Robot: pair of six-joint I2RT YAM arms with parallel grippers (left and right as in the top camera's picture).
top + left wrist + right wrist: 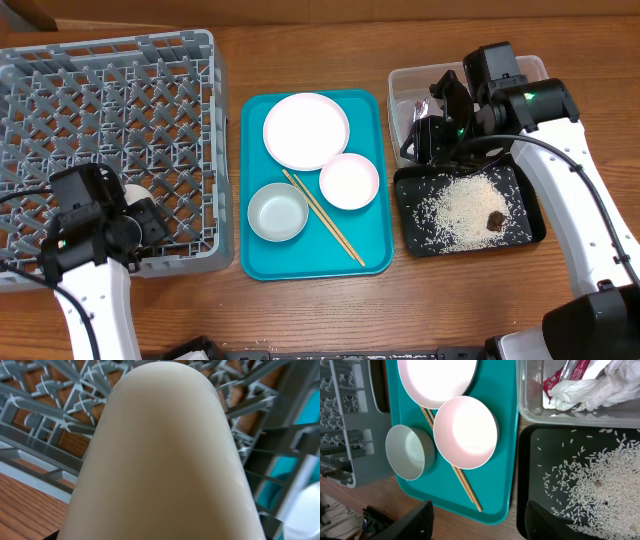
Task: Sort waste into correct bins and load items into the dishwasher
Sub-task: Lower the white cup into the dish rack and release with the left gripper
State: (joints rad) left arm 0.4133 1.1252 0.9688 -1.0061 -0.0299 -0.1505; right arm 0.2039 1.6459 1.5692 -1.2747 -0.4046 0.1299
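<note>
At the lower left of the overhead view, the left gripper [140, 208] hangs over the near corner of the grey dish rack [100, 100] with the white cup [160, 460] at its tip. The cup fills the wrist view and hides the fingers, so I cannot tell whether they clamp it; it looks placed for racking. Toward the upper right, the right gripper [477, 527] hovers with fingers spread and empty. The clear tub [570, 416] holds the napkin [605, 387] and wrapper [567, 372], dry rubbish together. Rice [600, 490] and the brown scrap [496, 218] lie in the black tray [535, 445]. Plate [437, 377], pink bowl [465, 432], grey bowl [407, 455] and chopsticks [462, 485] wait on the teal tray [505, 435]. No writing is legible, even on the wrapper.
</note>
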